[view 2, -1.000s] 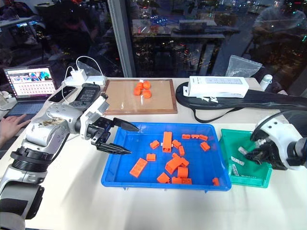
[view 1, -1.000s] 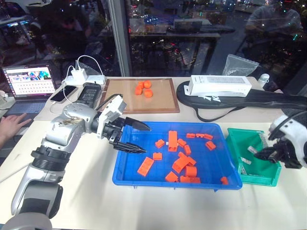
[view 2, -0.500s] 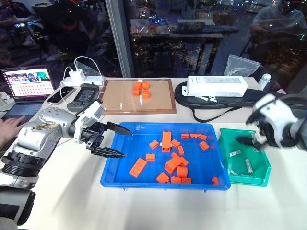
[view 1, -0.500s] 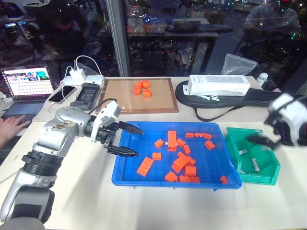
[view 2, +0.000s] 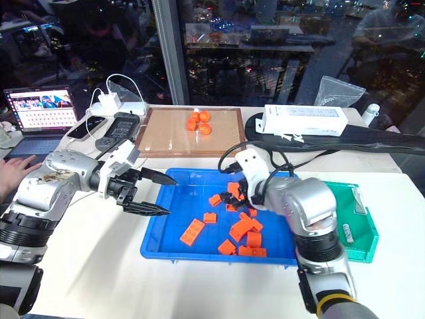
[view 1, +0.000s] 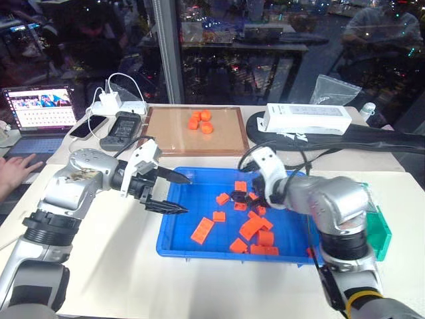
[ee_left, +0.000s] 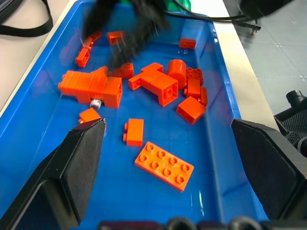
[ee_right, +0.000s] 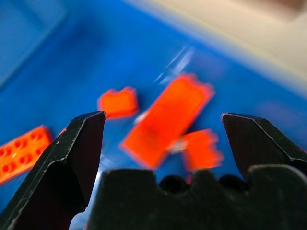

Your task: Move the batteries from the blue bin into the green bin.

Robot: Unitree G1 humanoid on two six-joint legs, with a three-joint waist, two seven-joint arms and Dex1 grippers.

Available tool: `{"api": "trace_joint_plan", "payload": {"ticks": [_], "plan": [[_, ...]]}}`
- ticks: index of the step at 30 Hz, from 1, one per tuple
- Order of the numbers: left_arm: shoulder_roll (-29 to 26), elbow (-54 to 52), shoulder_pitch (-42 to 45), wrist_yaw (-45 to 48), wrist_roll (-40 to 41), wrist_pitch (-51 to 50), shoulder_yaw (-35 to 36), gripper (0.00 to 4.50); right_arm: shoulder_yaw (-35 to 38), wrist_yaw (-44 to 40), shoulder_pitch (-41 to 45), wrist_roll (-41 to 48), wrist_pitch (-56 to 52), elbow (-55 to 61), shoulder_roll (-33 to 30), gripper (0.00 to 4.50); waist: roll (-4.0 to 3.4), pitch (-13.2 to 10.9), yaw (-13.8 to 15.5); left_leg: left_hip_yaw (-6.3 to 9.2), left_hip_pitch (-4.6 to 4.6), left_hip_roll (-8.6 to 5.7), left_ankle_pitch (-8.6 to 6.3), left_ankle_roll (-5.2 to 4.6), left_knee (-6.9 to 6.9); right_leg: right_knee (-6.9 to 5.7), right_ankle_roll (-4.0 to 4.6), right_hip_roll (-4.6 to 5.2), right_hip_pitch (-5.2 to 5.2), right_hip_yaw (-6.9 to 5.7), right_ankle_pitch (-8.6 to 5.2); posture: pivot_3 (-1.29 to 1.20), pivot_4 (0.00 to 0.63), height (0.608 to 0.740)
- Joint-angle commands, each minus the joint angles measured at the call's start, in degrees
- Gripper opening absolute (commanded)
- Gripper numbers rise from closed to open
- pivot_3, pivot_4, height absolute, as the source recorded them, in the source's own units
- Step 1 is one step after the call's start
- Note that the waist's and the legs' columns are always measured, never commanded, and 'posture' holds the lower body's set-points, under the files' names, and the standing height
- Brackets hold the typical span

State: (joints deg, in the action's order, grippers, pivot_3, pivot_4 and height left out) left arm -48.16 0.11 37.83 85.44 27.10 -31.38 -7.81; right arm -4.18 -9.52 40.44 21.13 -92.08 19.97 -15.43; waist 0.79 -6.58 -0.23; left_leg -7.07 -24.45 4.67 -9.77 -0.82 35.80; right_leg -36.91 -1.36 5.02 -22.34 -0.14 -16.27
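Observation:
The blue bin [view 1: 219, 255] lies mid-table and holds several orange blocks. Under the long orange block [ee_left: 91, 86] pokes the silvery end of one of the batteries [ee_left: 96, 102]. My right gripper [view 2: 231, 198] hovers open just over that block [ee_right: 168, 120], nothing between its fingers. My left gripper [view 1: 190, 195] hangs open over the bin's left end, empty, pointing across it. The green bin [view 2: 362, 226] sits right of the blue one, partly hidden by my right arm, with a battery [view 2: 346, 232] lying inside.
Behind the blue bin is a wooden-framed tray [view 1: 226, 143] with round orange pieces [view 1: 201, 121]. A white box [view 1: 305, 118] on a black bag [view 1: 372, 136] lies at the back right. A laptop [view 1: 40, 109], phones and a person's hand [view 1: 13, 169] are far left.
My right gripper opened over the green bin, then swung left across the table to above the blue bin's blocks. The left gripper stayed open and drifted slightly left.

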Motion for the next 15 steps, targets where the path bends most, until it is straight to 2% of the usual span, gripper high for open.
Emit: {"api": "trace_joint_plan", "payload": {"ticks": [1, 9, 10, 12, 15], "plan": [[-1.48, -3.13, -0.60, -0.50, 1.11, -0.56, 2.43, 4.50, 3.73, 6.06, 2.56, -3.14, -0.42, -3.81, 4.54, 4.47, 0.00, 0.00, -0.15, 0.00, 0.02, 0.00, 0.01, 0.01, -0.01, 0.00, 0.00, 0.01, 0.00, -0.03, 0.00, 0.00, 0.150, 0.693], [-1.74, -5.31, -1.77, -1.61, 1.49, -1.43, 3.12, 4.50, 3.11, 9.18, 4.51, -7.23, 0.08, -10.26, 10.00, 4.47, -0.01, 0.01, -0.65, 0.07, 0.04, 0.04, 0.03, 0.04, -0.06, -0.10, 0.02, -0.08, 0.00, -0.05, -0.01, 0.00, 0.150, 0.693], [-1.73, -5.47, -1.80, -1.71, 1.49, -1.50, 3.15, 4.50, 2.49, 9.17, 4.46, -7.66, 0.48, -10.74, 10.07, 3.96, -0.01, 0.00, -0.64, 0.07, 0.05, 0.04, 0.03, 0.04, -0.07, -0.11, 0.03, -0.08, 0.00, -0.06, -0.02, 0.00, 0.150, 0.693], [-1.67, -5.53, -1.67, -1.84, 1.51, -1.60, 3.17, 4.50, 2.01, 9.09, 4.49, -8.19, 0.89, -11.25, 10.21, 3.45, -0.02, 0.00, -0.64, 0.07, 0.04, 0.04, 0.03, 0.04, -0.07, -0.11, 0.03, -0.08, 0.00, -0.06, -0.02, 0.00, 0.150, 0.693], [-1.53, -5.29, -1.43, -1.97, 1.38, -1.55, 3.03, 4.50, 1.53, 8.54, 4.67, -8.58, 0.89, -10.93, 9.73, 2.41, -0.02, 0.00, -0.64, 0.09, 0.05, 0.04, 0.03, 0.04, -0.07, -0.10, 0.03, -0.08, 0.00, -0.07, -0.02, 0.00, 0.150, 0.693]]}}
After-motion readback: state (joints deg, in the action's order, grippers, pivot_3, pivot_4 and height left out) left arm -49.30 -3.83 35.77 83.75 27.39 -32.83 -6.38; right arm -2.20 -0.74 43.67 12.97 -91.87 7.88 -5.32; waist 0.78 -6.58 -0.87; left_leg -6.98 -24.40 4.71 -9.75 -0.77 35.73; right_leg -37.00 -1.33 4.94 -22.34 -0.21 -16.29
